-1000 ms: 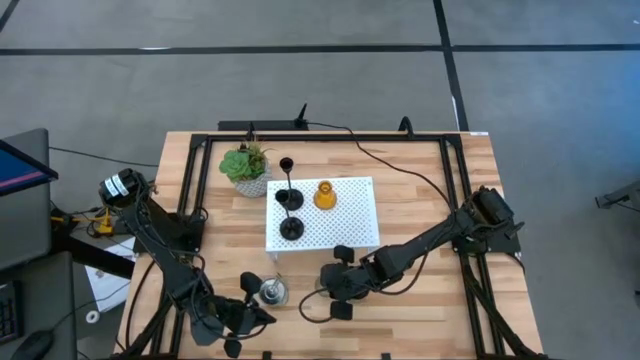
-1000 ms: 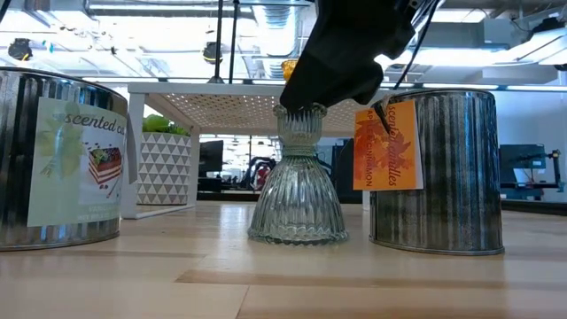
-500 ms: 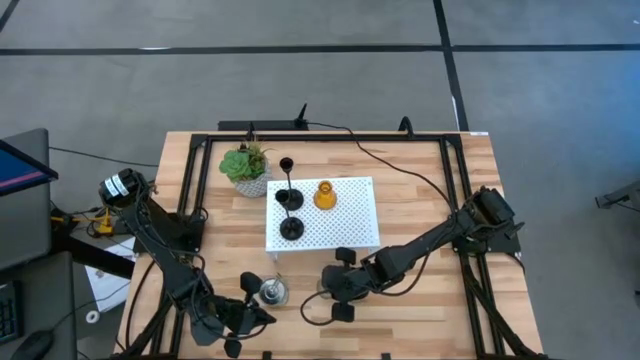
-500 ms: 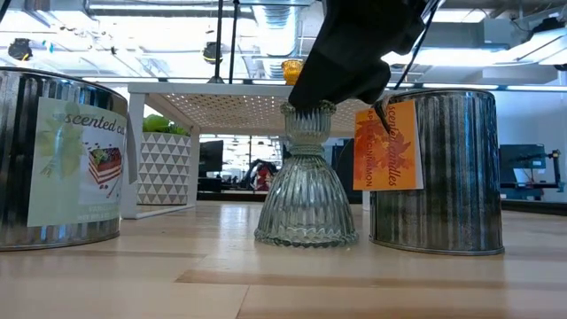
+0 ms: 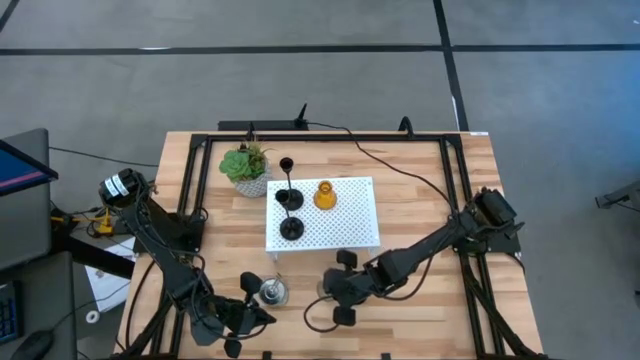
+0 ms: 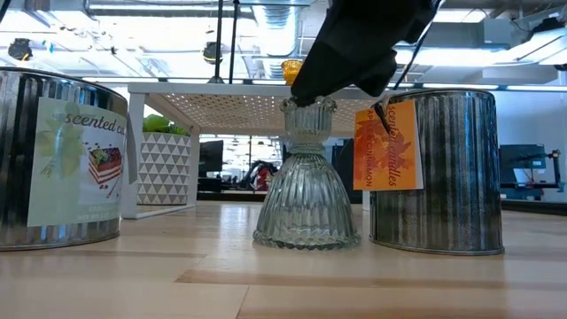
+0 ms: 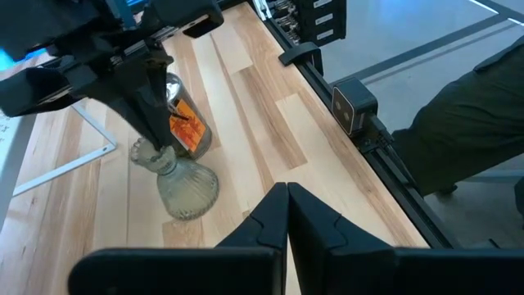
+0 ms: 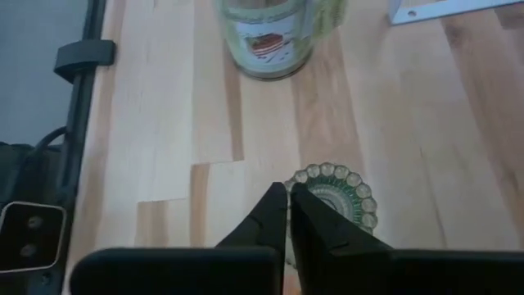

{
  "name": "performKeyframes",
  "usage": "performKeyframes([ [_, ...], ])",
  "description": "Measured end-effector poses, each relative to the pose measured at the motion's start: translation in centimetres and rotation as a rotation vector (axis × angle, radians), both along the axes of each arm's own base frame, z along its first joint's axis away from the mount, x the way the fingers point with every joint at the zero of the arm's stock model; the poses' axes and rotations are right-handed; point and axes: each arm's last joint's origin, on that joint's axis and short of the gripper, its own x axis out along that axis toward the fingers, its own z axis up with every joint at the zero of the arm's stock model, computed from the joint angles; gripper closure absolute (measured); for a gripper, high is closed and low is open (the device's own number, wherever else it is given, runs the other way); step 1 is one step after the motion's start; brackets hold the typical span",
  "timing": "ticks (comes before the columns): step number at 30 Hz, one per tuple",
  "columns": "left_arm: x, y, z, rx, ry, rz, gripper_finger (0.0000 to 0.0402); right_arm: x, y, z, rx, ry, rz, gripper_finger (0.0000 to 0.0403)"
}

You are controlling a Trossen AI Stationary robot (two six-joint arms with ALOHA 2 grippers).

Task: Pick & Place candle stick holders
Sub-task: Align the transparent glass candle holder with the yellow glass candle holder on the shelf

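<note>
A ribbed, bell-shaped glass candle holder (image 6: pixel 306 199) stands on its wide base on the wooden table, between two tin cups (image 6: pixel 62 159) (image 6: pixel 434 168). My right gripper (image 8: pixel 288 195) is shut at its beaded top rim. My left gripper (image 7: pixel 286 201) is shut on nothing and hovers at the near left (image 5: pixel 240 315), beside one tin cup (image 5: pixel 272 292). Two black holders (image 5: pixel 290 228) and an amber one (image 5: pixel 324 195) stand on the white perforated platform (image 5: pixel 350 235). My right gripper pinches the holder's small top cup at its beaded rim (image 8: pixel 327 174), on one side of the ring. The fingers (image 7: pixel 151 123) slant down from above and hide the wall between them. The holder stands nearly upright, its base (image 6: pixel 306 237) on the table.
A potted plant (image 5: pixel 246 166) stands at the platform's far left corner. The tin cup with an orange label (image 7: pixel 187 131) is close to the right of the held holder. Black frame rails (image 5: pixel 185 190) run along the table's edges, and a cable (image 5: pixel 400 165) lies at the far right.
The glass holder has slid a little toward the table's right, nearer the orange-labelled cup, with my right gripper at its top.
</note>
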Motion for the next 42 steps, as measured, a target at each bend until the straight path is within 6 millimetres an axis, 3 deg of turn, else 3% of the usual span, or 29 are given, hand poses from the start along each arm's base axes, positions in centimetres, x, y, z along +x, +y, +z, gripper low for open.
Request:
performKeyframes([
  [17,0.0,0.0,0.0,0.0,0.0,0.0,0.0394,-0.6,1.9,1.2,0.065,0.069,0.104,0.0402],
  [24,0.0,0.0,0.0,0.0,0.0,0.0,0.0394,-0.8,1.9,1.2,0.075,0.096,0.121,0.0389],
  [34,0.0,0.0,0.0,-0.001,0.0,0.0,0.0394,-0.8,1.1,0.9,0.049,0.138,0.101,0.033],
  [42,0.0,0.0,0.0,-0.001,0.0,0.0,0.0394,-0.7,0.4,0.7,0.039,0.152,0.083,0.0332],
])
